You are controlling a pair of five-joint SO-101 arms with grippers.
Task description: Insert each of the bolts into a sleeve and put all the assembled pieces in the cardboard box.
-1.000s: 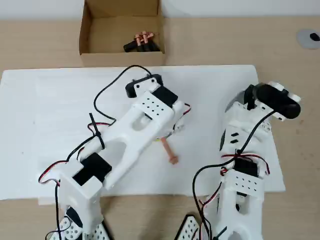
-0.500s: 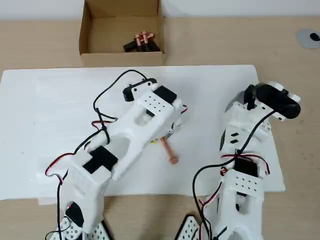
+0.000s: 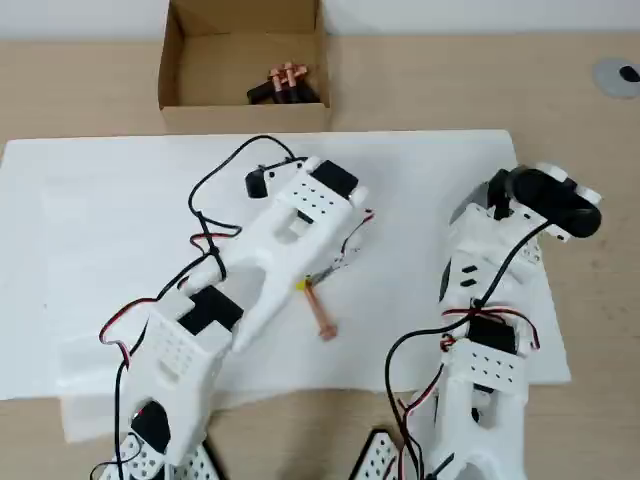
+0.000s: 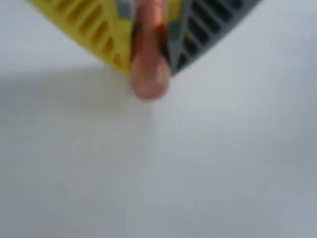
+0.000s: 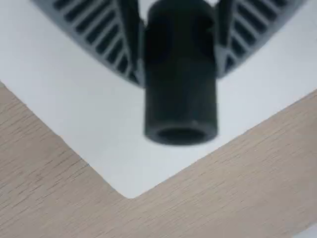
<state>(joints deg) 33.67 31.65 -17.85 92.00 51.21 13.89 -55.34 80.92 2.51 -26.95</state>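
Note:
My left gripper (image 4: 148, 69) is shut on a copper bolt (image 4: 150, 74), held between a yellow finger (image 4: 94, 29) and a grey one. In the high view that gripper (image 3: 306, 287) sits mid-sheet, and the bolt (image 3: 320, 314) sticks out from it toward the front edge. My right gripper (image 5: 181, 64) is shut on a black sleeve (image 5: 181, 89), open end outward, over the white sheet's corner. The right arm (image 3: 500, 240) stands at the sheet's right side. The cardboard box (image 3: 180, 60) at the back holds assembled pieces (image 3: 285, 84).
A white sheet (image 3: 100, 200) covers the middle of the wooden table (image 3: 450, 80); its edge (image 5: 124, 191) shows under the sleeve. A small grey disc (image 3: 616, 75) lies at the far right back. Cables loop over the left arm (image 3: 215, 210).
The left arm has shifted a little toward the back right. The bolt has shifted a little left and nearer the front edge. The right arm has stayed still.

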